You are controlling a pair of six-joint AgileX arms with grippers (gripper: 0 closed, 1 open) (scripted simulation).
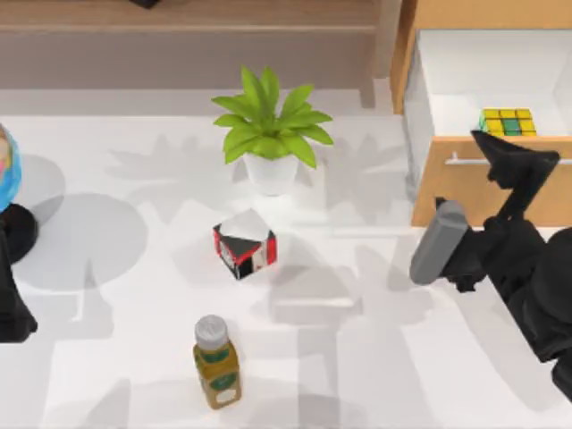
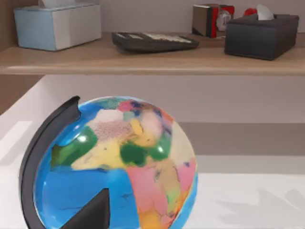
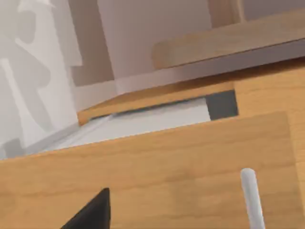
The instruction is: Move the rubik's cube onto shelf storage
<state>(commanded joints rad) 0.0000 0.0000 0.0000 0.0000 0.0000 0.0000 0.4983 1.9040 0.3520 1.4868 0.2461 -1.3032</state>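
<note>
One cube (image 1: 507, 121) sits in the open drawer (image 1: 487, 71) at your table's right, just behind your right claw (image 1: 500, 147), the nearer one; whether that claw is clenched, I cannot tell.

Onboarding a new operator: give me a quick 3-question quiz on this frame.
1. True or false: the rubik's cube lies in the open drawer of the cabinet.
2. What stands nearest the left gripper? A) potted plant B) globe C) bottle
3. Fill in: the right gripper is over the drawer's ____ panel, beside the cube.

Key: 1 true. 2 B. 3 front. The shelf storage runs along the top view's far edge, not yet holding the cube.
</note>
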